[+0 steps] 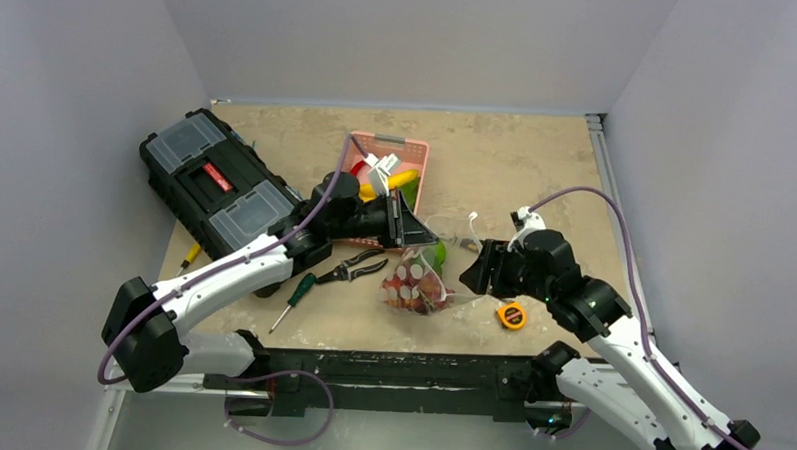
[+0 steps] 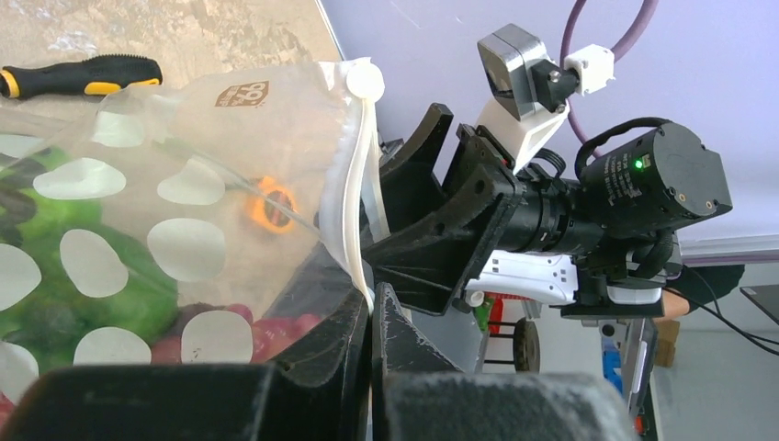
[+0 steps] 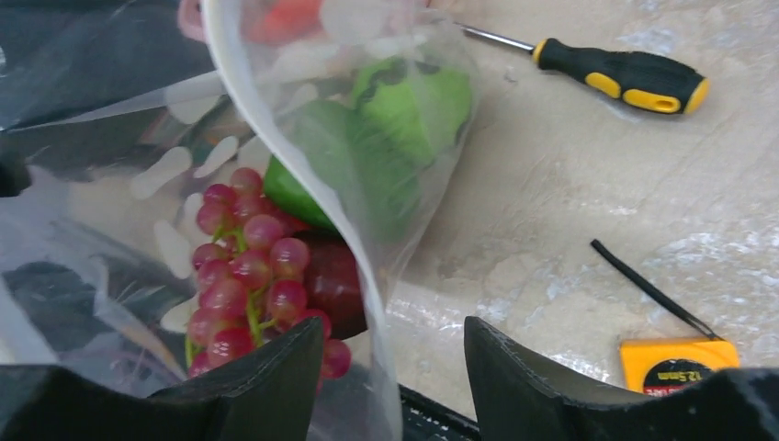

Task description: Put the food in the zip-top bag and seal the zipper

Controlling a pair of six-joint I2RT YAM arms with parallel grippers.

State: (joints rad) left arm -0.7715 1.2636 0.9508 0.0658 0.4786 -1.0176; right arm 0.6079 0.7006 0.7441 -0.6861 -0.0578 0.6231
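Note:
The zip-top bag [image 1: 419, 278] lies mid-table, clear with white dots [image 2: 138, 230]. It holds red grapes [image 3: 246, 276], a green food [image 3: 390, 138] and a dark red fruit [image 3: 335, 287]. My left gripper [image 1: 414, 228] is shut on the zipper [image 2: 360, 184] at the bag's mouth, its jaws pressed together at the strip's lower end [image 2: 372, 299]. My right gripper [image 1: 476, 269] faces it from the right and is open [image 3: 393, 326]. The bag's pale rim [image 3: 241, 129] hangs between its fingers, unclamped.
A pink basket [image 1: 409, 155] with more items stands behind the bag, a black toolbox [image 1: 216, 184] at the back left. Pliers [image 1: 353, 268] and a green screwdriver [image 1: 294, 299] lie left of the bag. An orange tape measure [image 1: 511, 315] [image 3: 675, 363], a yellow-black screwdriver [image 3: 625, 75] and a black strip [image 3: 652, 289] lie nearby.

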